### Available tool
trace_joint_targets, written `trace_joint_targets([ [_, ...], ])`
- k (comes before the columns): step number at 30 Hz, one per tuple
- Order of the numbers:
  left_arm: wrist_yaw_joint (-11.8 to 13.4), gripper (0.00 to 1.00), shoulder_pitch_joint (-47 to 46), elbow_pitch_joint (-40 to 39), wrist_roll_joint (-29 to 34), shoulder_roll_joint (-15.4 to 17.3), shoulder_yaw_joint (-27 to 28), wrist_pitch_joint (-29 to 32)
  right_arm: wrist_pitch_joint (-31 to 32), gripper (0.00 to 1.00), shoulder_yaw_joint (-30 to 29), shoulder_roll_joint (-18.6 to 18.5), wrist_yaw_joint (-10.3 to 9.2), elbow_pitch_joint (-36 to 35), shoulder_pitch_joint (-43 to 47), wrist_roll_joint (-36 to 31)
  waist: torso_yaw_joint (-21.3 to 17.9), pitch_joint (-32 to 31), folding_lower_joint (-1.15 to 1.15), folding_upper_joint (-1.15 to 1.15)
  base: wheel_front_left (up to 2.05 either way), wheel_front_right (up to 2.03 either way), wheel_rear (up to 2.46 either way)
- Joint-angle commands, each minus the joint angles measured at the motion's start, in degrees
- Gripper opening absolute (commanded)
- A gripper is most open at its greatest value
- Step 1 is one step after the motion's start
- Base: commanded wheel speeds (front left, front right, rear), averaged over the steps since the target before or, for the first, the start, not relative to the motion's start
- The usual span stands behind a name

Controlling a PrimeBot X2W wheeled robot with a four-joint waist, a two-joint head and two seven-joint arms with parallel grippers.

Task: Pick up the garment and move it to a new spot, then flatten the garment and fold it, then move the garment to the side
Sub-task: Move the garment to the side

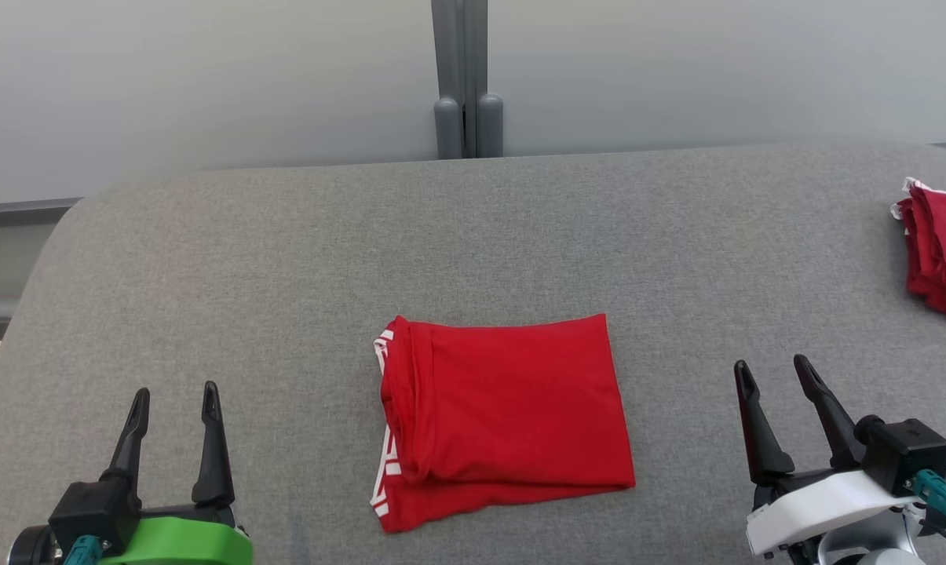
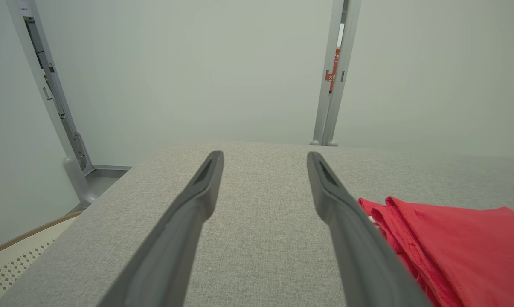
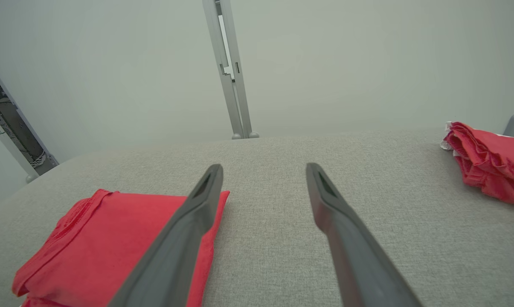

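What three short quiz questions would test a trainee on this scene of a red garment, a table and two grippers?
1. True or false: the folded red garment lies between the left gripper and the right gripper, touching neither.
2. Where on the table is the second red pile? A) the robot's right edge B) the robot's left edge C) the centre
3. Fill in: both grippers stand ____ and hold nothing.
Key: 1 true; 2 A; 3 open.

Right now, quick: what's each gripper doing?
Left gripper: open, holding nothing.
Right gripper: open, holding nothing; the folded red garment lies between them.
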Motion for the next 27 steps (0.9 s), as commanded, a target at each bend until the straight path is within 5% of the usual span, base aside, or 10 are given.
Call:
trace_joint_targets([
  [1,0.3,1.00,0.6,-0.2,-0.2,0.5,0.0,0.1,0.0,1.00,-0.2,0.0,-0.02,-0.3,0.7,-0.5,0.1,0.1,0.00,0.00,0.00,0.00,0.00],
  [27,1.2,1.00,-0.6,-0.1,-1.4,1.3,-0.7,-0.2,0.2,1.00,3.5,-0.2,-0.02,2.5,-4.9,-0.7,0.2,1.5,0.00,0.00,0.00,0.00,0.00],
])
